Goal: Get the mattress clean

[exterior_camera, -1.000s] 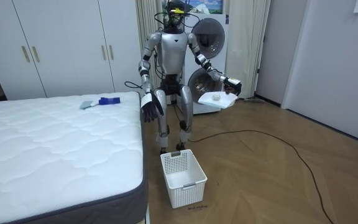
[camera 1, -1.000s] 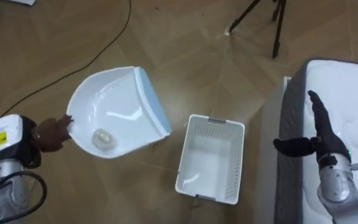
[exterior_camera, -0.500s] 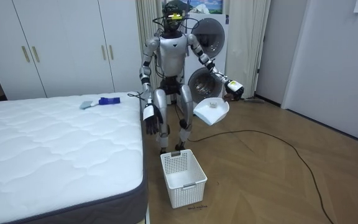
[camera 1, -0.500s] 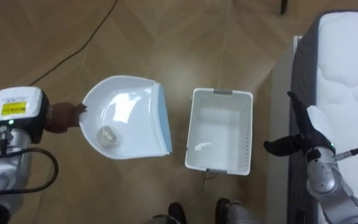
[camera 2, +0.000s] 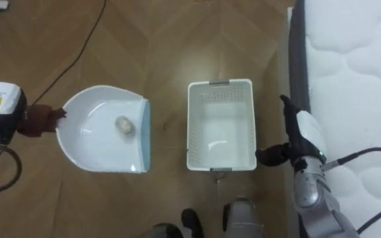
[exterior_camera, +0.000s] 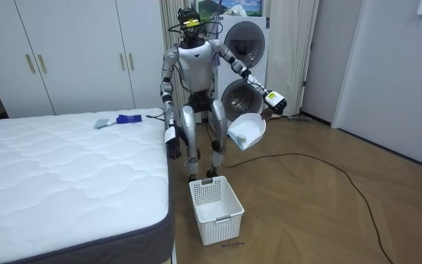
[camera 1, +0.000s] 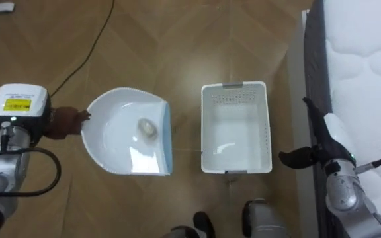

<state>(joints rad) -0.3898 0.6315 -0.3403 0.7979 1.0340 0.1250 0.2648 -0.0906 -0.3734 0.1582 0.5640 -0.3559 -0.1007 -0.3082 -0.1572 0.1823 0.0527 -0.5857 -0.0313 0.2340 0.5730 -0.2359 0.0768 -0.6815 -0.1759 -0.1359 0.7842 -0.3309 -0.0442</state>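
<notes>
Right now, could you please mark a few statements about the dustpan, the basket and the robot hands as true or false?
1. The left robot hand holds the white dustpan by its handle. True.
2. The small pale wad lies in the basket. False: it lies in the dustpan.
3. The right robot hand grips the basket's rim. False: it hangs open beside the bed, holding nothing.
4. The basket stands on the floor between the dustpan and the bed. True.
</notes>
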